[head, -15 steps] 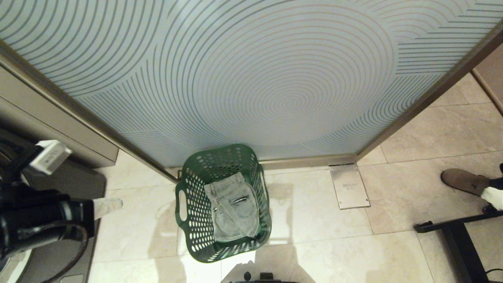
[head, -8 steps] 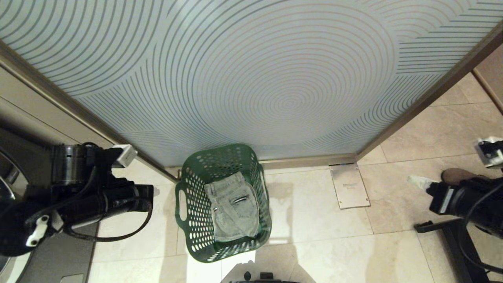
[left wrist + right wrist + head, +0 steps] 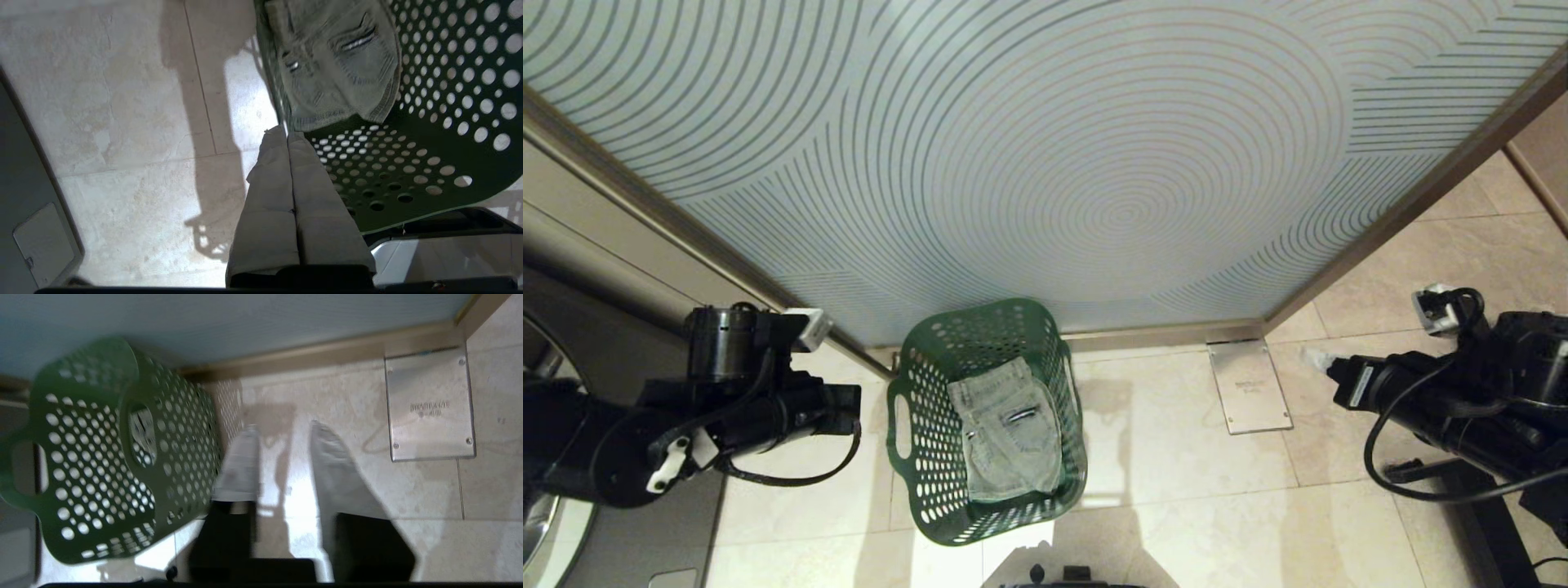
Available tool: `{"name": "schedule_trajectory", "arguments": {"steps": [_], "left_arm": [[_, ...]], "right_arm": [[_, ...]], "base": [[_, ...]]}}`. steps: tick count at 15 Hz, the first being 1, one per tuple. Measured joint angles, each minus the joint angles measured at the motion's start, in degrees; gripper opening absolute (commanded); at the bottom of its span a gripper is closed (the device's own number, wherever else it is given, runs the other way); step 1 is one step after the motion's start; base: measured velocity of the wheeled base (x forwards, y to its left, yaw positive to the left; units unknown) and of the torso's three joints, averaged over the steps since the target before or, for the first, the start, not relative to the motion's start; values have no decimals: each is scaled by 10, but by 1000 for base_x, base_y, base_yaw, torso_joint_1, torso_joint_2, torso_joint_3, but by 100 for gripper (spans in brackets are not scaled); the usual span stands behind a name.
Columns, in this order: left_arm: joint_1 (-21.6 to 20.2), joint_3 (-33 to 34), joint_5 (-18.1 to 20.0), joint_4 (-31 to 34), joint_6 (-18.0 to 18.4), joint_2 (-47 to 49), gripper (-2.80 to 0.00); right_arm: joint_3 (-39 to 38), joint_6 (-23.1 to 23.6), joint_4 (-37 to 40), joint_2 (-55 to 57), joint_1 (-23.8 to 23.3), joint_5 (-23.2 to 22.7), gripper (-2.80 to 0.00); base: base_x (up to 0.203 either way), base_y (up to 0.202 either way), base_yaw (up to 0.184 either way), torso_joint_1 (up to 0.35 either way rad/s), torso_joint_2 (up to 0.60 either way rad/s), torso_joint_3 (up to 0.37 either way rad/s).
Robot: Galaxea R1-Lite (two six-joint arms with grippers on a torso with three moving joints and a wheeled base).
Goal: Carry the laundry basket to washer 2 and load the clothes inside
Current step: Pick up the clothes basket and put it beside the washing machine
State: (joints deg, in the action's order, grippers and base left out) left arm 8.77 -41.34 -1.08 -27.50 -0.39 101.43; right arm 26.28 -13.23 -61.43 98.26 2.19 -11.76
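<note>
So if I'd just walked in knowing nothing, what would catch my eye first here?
Probably the laundry basket, dark green and full of round holes, standing on pale floor tiles with folded light denim clothes inside. Behind it rises a frosted panel covered in ringed lines. Two black arms flank the basket: the left gripper shut, near its rim, the right gripper with fingers apart, farther off.

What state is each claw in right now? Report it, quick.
Left claw: shut, empty, beside the green laundry basket.
Right claw: fingers apart, open, holding nothing, off the basket's other side.
</note>
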Motion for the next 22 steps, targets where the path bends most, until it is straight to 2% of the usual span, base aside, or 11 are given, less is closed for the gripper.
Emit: {"name": "schedule_trajectory", "arguments": {"steps": [3, 4, 6, 9, 11, 14, 16, 19, 22], "left_arm": [[4, 9, 6, -2, -2, 1, -280], [6, 15, 6, -3, -14, 3, -280], [14, 23, 5, -7, -45, 15, -280], [15, 15, 12, -12, -45, 20, -280], [31, 14, 18, 7, -53, 8, -280], [61, 15, 1, 31, -60, 1, -280], [70, 26, -27, 31, -62, -2, -280], [65, 37, -30, 31, -60, -18, -280], [60, 43, -30, 27, -60, -19, -280]], "right_arm": [[-10, 8, -1, 24, 14, -7, 0], [-2, 7, -9, 45, 16, -15, 0], [12, 4, -66, 114, 20, -28, 0], [16, 5, -195, 222, 39, -37, 0], [19, 3, -200, 246, 54, -37, 0], [61, -22, -82, 188, 69, -40, 0], [129, -44, 34, 138, 75, -42, 0], [239, -55, 184, 103, 85, -42, 0], [320, -52, 221, 132, 93, -42, 0]], "base": [[0, 0, 0, 0, 0, 0], [0, 0, 0, 0, 0, 0], [0, 0, 0, 0, 0, 0], [0, 0, 0, 0, 0, 0], [0, 0, 0, 0, 0, 0], [0, 0, 0, 0, 0, 0], [0, 0, 0, 0, 0, 0], [0, 0, 0, 0, 0, 0], [0, 0, 0, 0, 0, 0]]}}
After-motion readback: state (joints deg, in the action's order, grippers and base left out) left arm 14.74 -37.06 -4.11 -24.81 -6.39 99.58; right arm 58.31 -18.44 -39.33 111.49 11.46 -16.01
